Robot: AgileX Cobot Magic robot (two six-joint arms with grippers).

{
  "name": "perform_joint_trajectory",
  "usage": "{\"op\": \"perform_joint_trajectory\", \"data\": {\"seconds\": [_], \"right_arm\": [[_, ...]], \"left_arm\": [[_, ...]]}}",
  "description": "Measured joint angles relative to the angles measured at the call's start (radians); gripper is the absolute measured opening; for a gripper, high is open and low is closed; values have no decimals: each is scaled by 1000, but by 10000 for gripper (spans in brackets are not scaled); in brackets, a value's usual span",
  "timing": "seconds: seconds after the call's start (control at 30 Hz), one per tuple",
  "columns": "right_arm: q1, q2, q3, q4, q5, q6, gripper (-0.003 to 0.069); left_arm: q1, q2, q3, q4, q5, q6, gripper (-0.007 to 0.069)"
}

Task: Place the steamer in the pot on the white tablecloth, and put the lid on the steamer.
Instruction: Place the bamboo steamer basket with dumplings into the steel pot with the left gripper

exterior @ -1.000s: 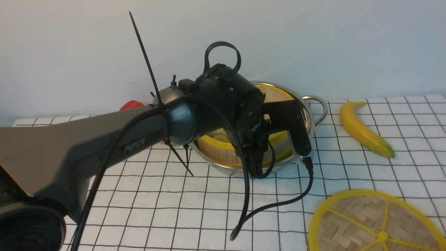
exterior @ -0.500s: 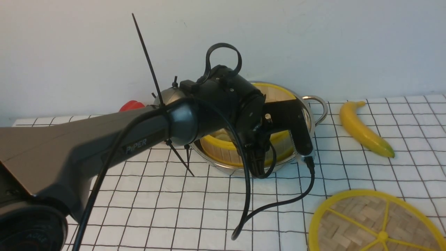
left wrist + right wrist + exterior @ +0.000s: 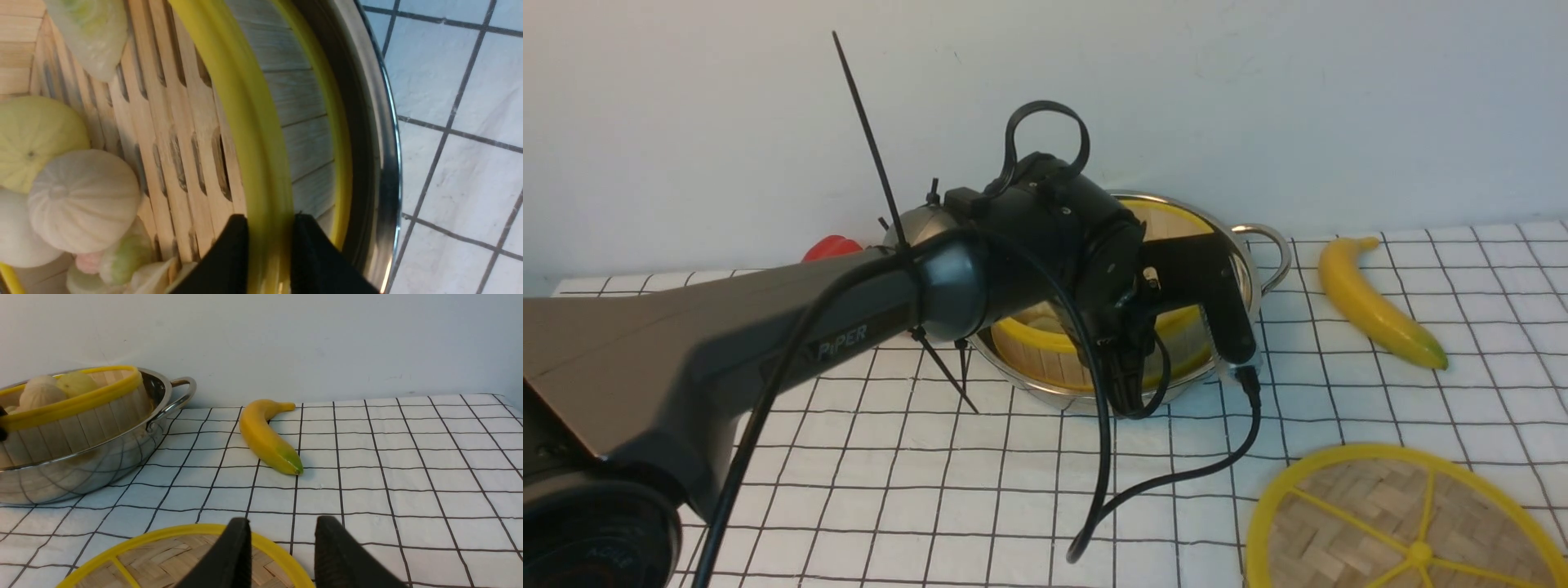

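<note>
1. The pot (image 3: 1262,253) stands on the white tablecloth (image 3: 931,490), at the far side near the wall. All places below are given from the pot.
2. The steamer (image 3: 1045,347) sits inside the pot, its yellow top rim standing above the pot's steel rim. Whether its floor lies flat on the pot's bottom cannot be told.
3. Pale toy buns (image 3: 81,200) lie on the steamer's slatted floor, bunched on one side.
4. The left arm (image 3: 727,343) reaches over the pot from the robot's left, and its wrist hides much of the pot's near half.
5. The left gripper (image 3: 267,245) is clenched on the steamer's yellow rim. One black fingertip is inside the basket, the other is outside between the steamer's wall and the pot's wall, and both touch the rim.
6. The lid (image 3: 1347,523) lies flat on the cloth, nearer the robot than the pot and to its right, well apart from it.
7. The right gripper (image 3: 282,547) is released. Its fingertips stand apart clear of the lid, with nothing gripped.
8. A banana (image 3: 1372,302) lies on the cloth to the right of the pot, near its right handle but not touching.
9. A red object (image 3: 832,245) shows to the left of the pot, mostly hidden by the arm, so it cannot be identified.
</note>
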Motion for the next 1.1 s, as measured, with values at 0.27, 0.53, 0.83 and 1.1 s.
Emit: {"op": "perform_joint_trajectory", "data": {"seconds": [0.27, 0.53, 0.83, 1.1], "right_arm": [[0, 0, 0, 0, 0, 0, 242], [0, 0, 0, 0, 0, 0, 242], [0, 0, 0, 0, 0, 0, 242], [0, 0, 0, 0, 0, 0, 242]], "left_arm": [[0, 0, 0, 0, 11, -45, 122], [0, 0, -2, 22, 9, -57, 254], [0, 0, -9, 4, 4, -60, 337], [0, 0, -9, 8, 13, -60, 337]]}}
